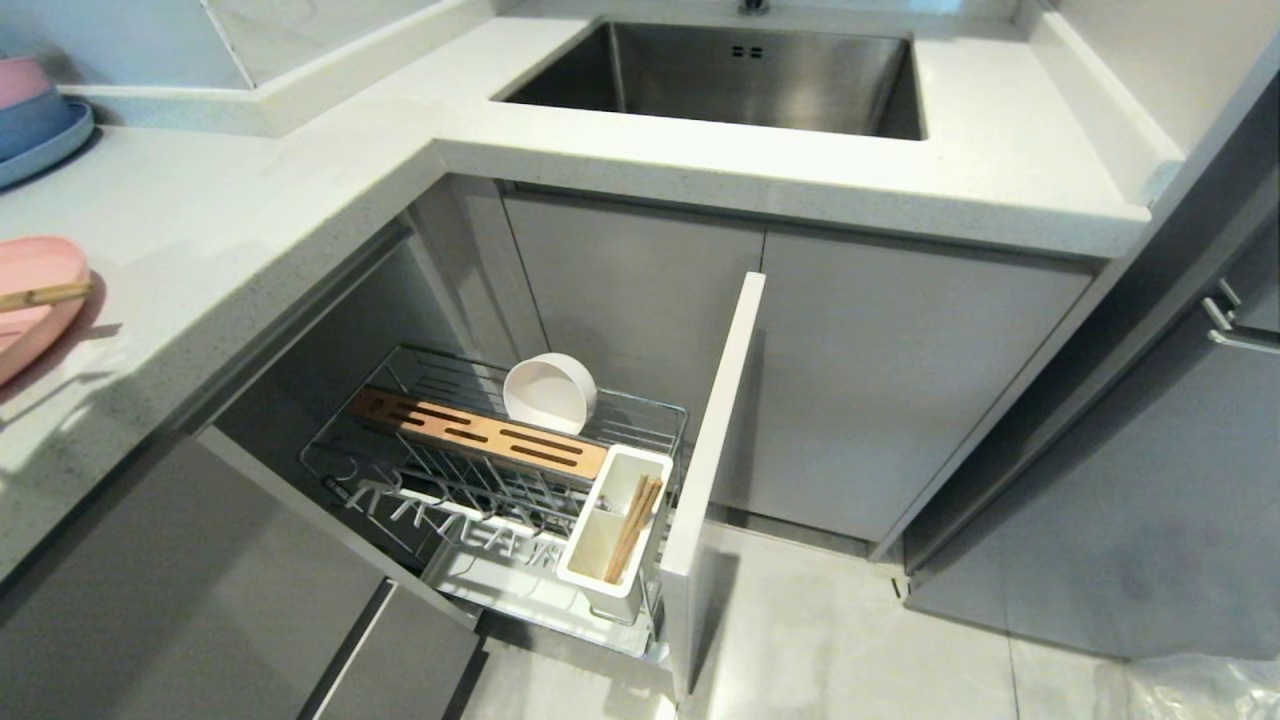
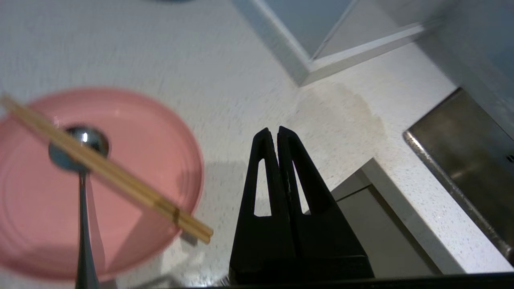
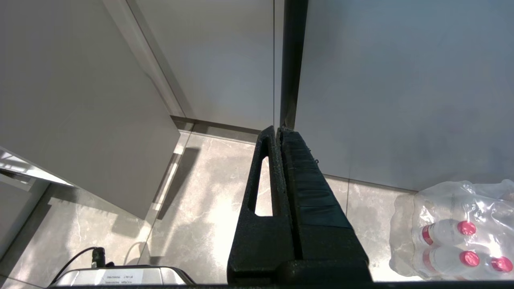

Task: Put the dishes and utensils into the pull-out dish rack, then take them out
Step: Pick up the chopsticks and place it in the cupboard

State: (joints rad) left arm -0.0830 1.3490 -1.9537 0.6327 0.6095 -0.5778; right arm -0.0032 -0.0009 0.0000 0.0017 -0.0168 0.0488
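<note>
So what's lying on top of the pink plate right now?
On the pink plate lie a silver spoon and a pair of wooden chopsticks. The chopsticks cross over the spoon's bowl, covering part of it. The plate surface beneath both is hidden.

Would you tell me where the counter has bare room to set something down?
Bare: the counter stretch between the pink plate and the sink, and the strip right of the sink. Crowded: the left edge, where chopsticks and spoon lie on the plate beside stacked bowls.
</note>
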